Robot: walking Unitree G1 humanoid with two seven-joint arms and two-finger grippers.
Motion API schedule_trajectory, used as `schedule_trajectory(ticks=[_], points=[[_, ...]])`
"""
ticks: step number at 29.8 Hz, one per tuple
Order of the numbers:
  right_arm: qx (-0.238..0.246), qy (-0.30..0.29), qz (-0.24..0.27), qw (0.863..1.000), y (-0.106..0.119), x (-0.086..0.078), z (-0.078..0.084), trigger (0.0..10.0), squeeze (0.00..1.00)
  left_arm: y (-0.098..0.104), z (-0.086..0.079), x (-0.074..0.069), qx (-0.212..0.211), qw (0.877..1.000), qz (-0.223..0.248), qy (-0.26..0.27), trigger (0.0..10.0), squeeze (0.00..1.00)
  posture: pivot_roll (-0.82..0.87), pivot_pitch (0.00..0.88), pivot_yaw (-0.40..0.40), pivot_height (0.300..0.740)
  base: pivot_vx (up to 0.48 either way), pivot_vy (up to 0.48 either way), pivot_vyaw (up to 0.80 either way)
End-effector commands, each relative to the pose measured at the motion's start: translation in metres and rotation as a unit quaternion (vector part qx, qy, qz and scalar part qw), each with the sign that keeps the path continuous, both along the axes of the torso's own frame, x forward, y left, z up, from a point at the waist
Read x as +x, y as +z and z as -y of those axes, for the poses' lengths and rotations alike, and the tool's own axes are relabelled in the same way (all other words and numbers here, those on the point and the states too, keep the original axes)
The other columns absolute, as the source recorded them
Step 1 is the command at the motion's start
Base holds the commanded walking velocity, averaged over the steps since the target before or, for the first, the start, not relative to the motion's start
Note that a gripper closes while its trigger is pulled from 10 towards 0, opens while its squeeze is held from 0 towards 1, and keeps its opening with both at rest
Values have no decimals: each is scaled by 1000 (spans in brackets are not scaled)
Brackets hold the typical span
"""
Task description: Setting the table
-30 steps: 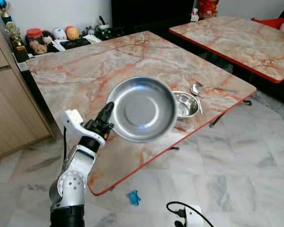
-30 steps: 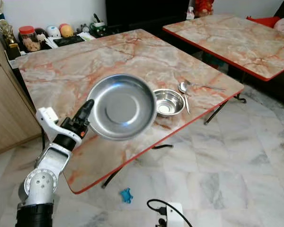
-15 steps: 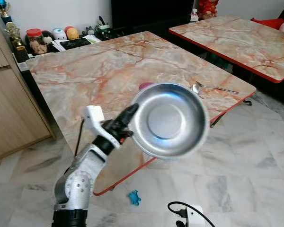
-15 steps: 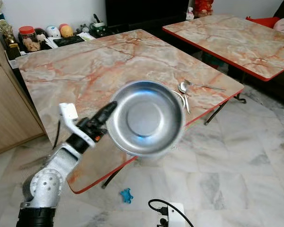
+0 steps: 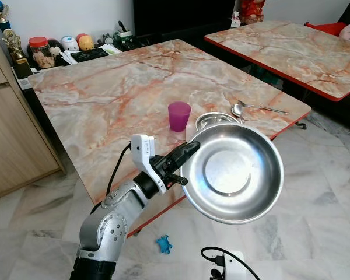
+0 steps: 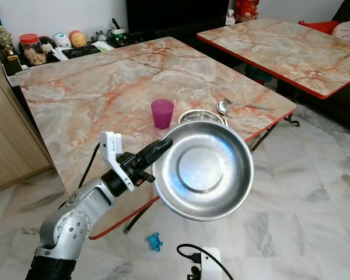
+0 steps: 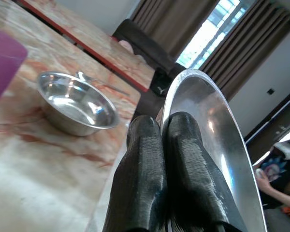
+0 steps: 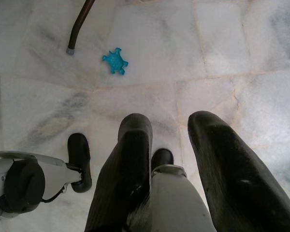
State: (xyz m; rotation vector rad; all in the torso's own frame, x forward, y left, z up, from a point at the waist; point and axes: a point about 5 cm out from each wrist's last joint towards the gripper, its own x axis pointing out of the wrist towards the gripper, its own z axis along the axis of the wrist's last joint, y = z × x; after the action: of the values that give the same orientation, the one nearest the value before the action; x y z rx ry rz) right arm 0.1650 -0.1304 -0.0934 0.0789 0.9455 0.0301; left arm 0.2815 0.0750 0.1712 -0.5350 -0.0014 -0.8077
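Since a second ago the plate (image 5: 233, 173) has swung from frame centre to lower right, uncovering a purple cup (image 5: 179, 116). It now hangs tilted past the desk (image 5: 105, 93) edge, over floor. I have the left end effector (image 5: 186, 153) clenched on its rim alone; a slip there drops it. Lowering blind could strike the bowl (image 5: 213, 121) or spoons (image 5: 240, 109). My right end effector (image 8: 171, 145) hangs released.

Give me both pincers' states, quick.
Left pincer: closed on the rim of the steel plate, held out past the table edge.
Right pincer: open, holding nothing, hanging over the floor.
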Motion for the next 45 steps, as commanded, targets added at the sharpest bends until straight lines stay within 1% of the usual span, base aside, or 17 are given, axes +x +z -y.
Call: schedule_trajectory(ticks=[1,3,7,8,13,17,19,20,21,23,28,30,31,35,41,44,45], points=[[-4,0,4,1000,1,1,3,10000,0,4,1,3,0,1000,15,-2,10000,0,140,7,-70,740,0,0,0],[-5,0,5,1000,1,1,4,10000,0,4,-4,10,-38,999,-13,33,10000,0,140,7,-70,740,0,0,0],[-5,0,5,1000,1,1,5,10000,0,9,-11,15,-70,995,-22,69,10000,0,138,8,-70,740,0,0,0],[-5,-1,5,1000,0,1,5,10000,0,11,-18,19,-83,992,-24,89,10000,0,138,8,-71,740,0,0,0],[-6,-2,9,1000,3,6,9,10000,0,11,-34,23,-55,993,-6,108,10000,0,141,8,-72,740,0,0,0],[-7,-4,9,1000,4,9,11,10000,0,8,-54,28,-31,990,-2,138,10000,0,142,7,-70,740,0,0,0],[-7,-3,4,1000,3,8,11,10000,0,3,-75,33,-8,987,-2,164,10000,0,142,7,-70,740,0,0,0],[-7,-3,2,1000,3,8,11,10000,0,1,-92,35,6,983,-3,184,10000,0,142,8,-70,740,0,0,0],[-7,-3,2,1000,3,8,11,10000,0,1,-92,35,6,983,-3,184,10000,0,142,8,-70,740,0,0,0],[-7,-4,1,1000,3,8,11,10000,0,-1,-108,37,17,979,-2,204,10000,0,142,7,-69,740,0,0,0],[-7,-4,0,1000,3,8,11,10000,0,-7,-133,35,18,973,-14,231,10000,0,144,7,-69,740,0,0,0],[-6,-4,0,1000,3,8,12,10000,0,-9,-136,34,11,973,-23,229,10000,0,145,6,-69,740,0,0,0],[-7,-4,1,1000,3,8,12,10000,0,-15,-141,32,-2,973,-41,228,10000,0,145,6,-69,740,0,0,0],[-8,-5,2,1000,3,7,16,10000,0,-29,-143,22,-36,975,-75,207,10000,0,143,7,-66,740,0,0,0],[-9,-5,3,1000,1,2,21,10000,0,-33,-140,14,-23,983,-69,170,10000,0,146,7,-70,740,0,0,0],[-11,-9,-1,1000,-3,-11,30,10000,0,-33,-131,9,-9,989,-62,133,10000,0,146,7,-70,740,0,0,0],[-11,-9,-1,1000,-3,-11,30,10000,0,-33,-131,9,-9,989,-62,133,10000,0,146,7,-70,740,0,0,0]])
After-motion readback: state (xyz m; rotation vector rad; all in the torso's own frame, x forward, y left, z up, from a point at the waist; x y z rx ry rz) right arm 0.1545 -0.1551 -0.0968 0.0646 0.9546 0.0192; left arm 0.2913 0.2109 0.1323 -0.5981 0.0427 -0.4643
